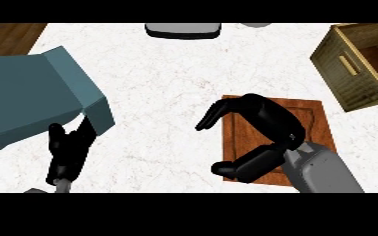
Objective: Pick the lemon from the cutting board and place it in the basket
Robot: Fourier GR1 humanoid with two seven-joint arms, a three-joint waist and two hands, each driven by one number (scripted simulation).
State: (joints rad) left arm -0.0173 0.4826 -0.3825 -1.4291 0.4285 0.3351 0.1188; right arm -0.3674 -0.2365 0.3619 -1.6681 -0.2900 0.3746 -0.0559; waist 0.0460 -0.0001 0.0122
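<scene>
The robot's right hand (267, 125), black with a grey forearm entering from the lower right of the frame, hangs over the brown rectangular wooden cutting board (314, 115) at lower centre-right. Its fingers (221, 114) arch out to the left past the board's left edge and bend downward at the tips, while the thumb (244, 164) reaches left below them, leaving a wide gap between the two. The hand is spread in a curved, unclosed shape and nothing can be seen inside it. The board's raised rim and darker inner panel show in that gap and to the right of the hand; no lemon can be made out anywhere on it, and if one lies under the palm it is hidden.

At the right edge, upper part of the frame, stands the olive-tan slatted wooden basket (341, 65), tilted in view, with a slot handle in its near wall. Its inside is mostly cut off by the frame edge, so its contents cannot be told.

The robot's left hand (68, 152) rests at lower left, fingers relaxed and pointing up, just below a large blue-grey box-shaped object (44, 92) filling the left side.

All of this sits on a white marble-patterned counter (170, 75). A grey rounded object (183, 30) lies at the top centre edge, and a strip of brown wood (18, 35) shows in the upper left corner. No writing is readable.
</scene>
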